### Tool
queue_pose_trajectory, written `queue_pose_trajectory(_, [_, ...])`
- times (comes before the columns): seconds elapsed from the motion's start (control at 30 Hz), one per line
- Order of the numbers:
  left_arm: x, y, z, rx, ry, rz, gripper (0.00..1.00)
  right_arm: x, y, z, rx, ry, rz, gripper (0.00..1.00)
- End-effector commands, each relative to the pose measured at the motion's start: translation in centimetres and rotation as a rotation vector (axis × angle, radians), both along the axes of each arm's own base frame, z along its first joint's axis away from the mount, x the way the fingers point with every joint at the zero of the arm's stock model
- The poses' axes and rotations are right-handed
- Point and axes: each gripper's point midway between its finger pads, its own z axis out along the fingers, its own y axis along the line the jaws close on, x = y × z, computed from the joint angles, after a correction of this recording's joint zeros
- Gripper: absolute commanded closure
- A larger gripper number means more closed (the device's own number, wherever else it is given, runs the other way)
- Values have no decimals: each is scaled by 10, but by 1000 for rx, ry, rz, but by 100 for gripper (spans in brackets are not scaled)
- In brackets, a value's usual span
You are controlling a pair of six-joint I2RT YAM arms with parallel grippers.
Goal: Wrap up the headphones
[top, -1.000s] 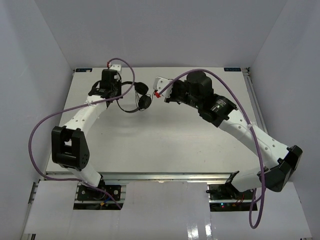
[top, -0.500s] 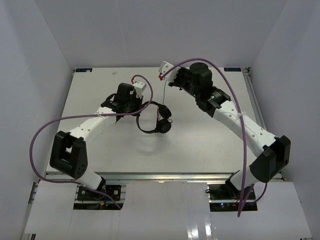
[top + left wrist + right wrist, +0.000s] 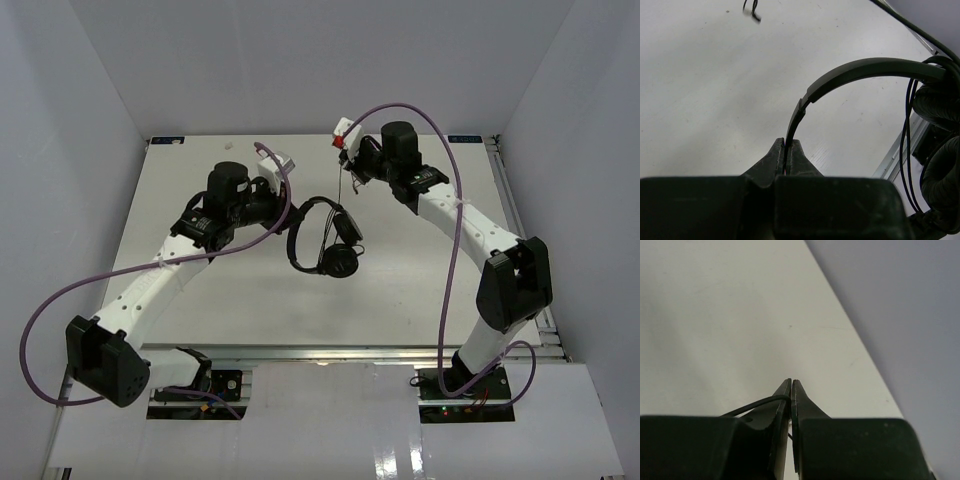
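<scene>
Left tool (image 3: 788, 148) is clamped tight, both tips pressed together with the thin headband (image 3: 865, 70) nipped right between them. The band arcs up and away from that pinch, and at its other end the two padded earcups (image 3: 940, 100) hang close together, one above the other. From overhead, the headphones (image 3: 340, 263) sit over the middle of the worktop (image 3: 420, 285), a touch nearer the far edge than the near one, just off the tip of the left arm. Whether the earcups touch the surface, I cannot tell.

Over to the right tool (image 3: 791, 385): closed as well, tips all but touching, and a thin black cable (image 3: 757, 404) is caught between them, curling out to one side. In the overhead view this tool is up near the far edge, around the middle of it, and the cable runs in a fine line from there towards the earcups. The two tools are fairly close together, with the headphones on the near side of them.
</scene>
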Motion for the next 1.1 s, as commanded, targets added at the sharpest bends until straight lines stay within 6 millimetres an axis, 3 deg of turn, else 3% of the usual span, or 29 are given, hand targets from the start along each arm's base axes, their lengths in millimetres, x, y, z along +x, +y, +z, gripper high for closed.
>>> queue_pose_trajectory(0.0, [-4, -7, 77, -127, -103, -8, 100, -18, 13, 1, 201, 187, 122, 92])
queue_pose_trajectory(0.07, [9, 2, 104, -142, -146, 91, 100, -45, 16, -19, 278, 330, 247, 92])
queue_pose_trajectory(0.2, [22, 10, 151, -193, -209, 182, 100, -87, 25, -12, 444, 399, 461, 92])
queue_pose_trajectory(0.3, [30, 7, 175, -229, -210, 201, 100, -116, 33, -9, 532, 544, 554, 92])
queue_pose_trajectory(0.43, [37, 7, 199, -282, -207, 242, 100, -135, 48, -3, 596, 598, 633, 91])
queue_pose_trajectory(0.63, [54, 30, 245, -312, -295, 400, 100, -170, 56, -33, 583, 695, 669, 86])
queue_pose_trajectory(0.77, [69, 39, 254, -315, -307, 473, 100, -187, 51, -39, 578, 720, 688, 86])
queue_pose_trajectory(1.07, [110, 68, 233, -334, -251, 581, 100, -222, 36, -34, 565, 717, 746, 88])
